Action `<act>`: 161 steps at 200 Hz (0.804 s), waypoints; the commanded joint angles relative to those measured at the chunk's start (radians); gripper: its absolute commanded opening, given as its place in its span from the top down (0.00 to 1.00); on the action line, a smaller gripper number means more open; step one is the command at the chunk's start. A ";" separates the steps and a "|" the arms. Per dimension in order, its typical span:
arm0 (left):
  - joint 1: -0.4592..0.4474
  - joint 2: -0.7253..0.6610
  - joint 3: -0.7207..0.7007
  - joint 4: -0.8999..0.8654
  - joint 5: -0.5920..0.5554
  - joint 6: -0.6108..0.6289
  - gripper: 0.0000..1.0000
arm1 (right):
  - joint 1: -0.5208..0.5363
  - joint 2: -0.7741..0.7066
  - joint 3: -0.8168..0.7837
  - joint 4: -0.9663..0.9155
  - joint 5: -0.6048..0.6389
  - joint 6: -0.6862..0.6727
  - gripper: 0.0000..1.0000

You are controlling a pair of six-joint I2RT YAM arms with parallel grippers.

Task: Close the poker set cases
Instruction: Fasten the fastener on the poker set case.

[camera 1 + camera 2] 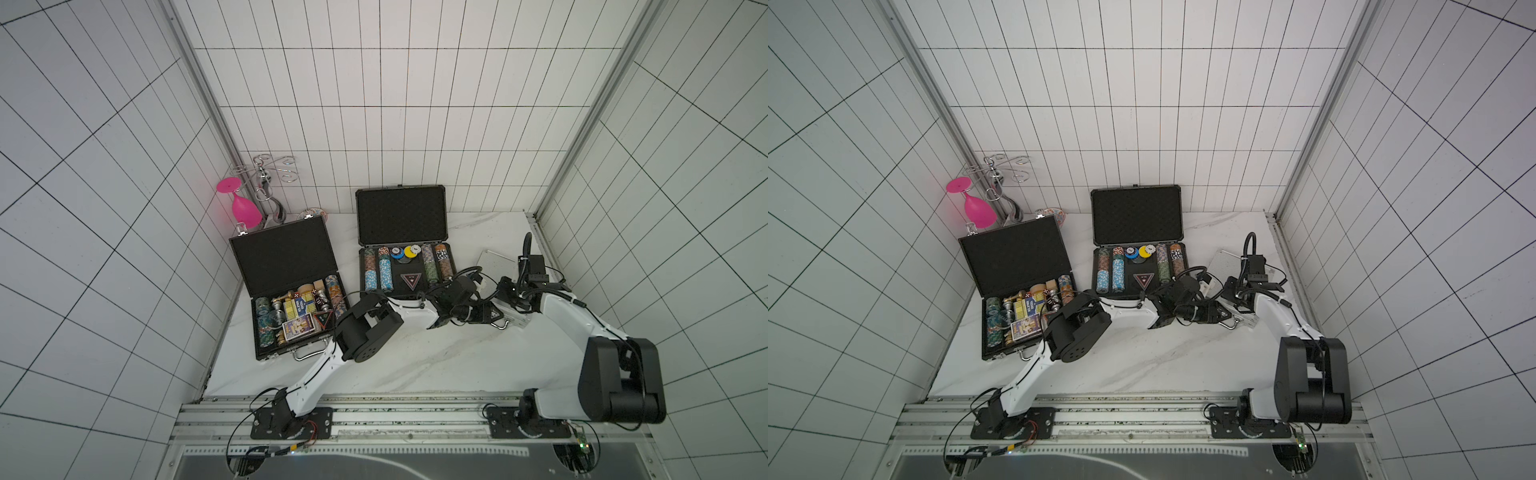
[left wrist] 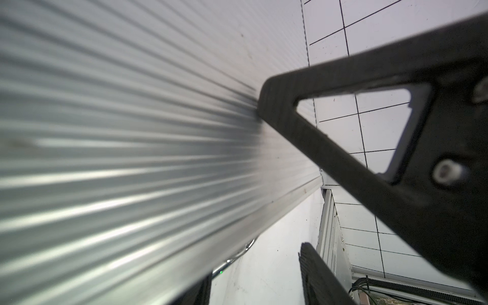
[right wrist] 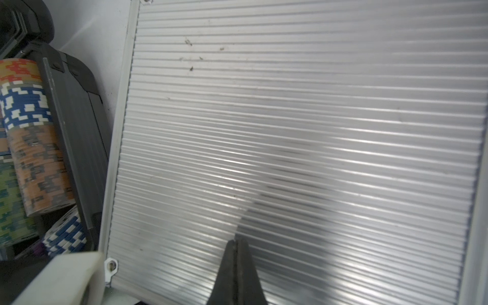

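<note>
At the desk's (image 1: 415, 365) right edge, the silver case (image 1: 496, 264) seems to be getting pressed shut (lid looks down). The right gripper (image 3: 237, 248), clenched, bears tip-first on the ribbed lid. The left gripper (image 2: 282, 175), released, rests one finger against it. Next, probably: grey case (image 1: 401, 216) and black case (image 1: 282, 257), both open.

White tiled walls (image 1: 374, 83), white marble tabletop (image 1: 415, 365), even light.
</note>
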 commanded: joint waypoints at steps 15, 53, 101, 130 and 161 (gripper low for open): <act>-0.015 0.003 0.006 0.039 -0.019 -0.037 0.46 | 0.008 0.106 -0.085 -0.233 -0.037 -0.023 1.00; -0.019 0.019 0.022 0.061 -0.034 -0.074 0.46 | 0.005 0.103 -0.090 -0.227 -0.038 -0.022 1.00; -0.020 0.021 0.016 0.130 -0.066 -0.116 0.46 | -0.005 0.096 -0.091 -0.221 -0.041 -0.022 1.00; -0.020 0.021 0.013 0.135 -0.083 -0.121 0.46 | -0.008 0.083 -0.091 -0.221 -0.044 -0.022 1.00; -0.019 0.004 -0.011 0.149 -0.120 -0.118 0.47 | -0.012 0.077 -0.094 -0.213 -0.054 -0.018 1.00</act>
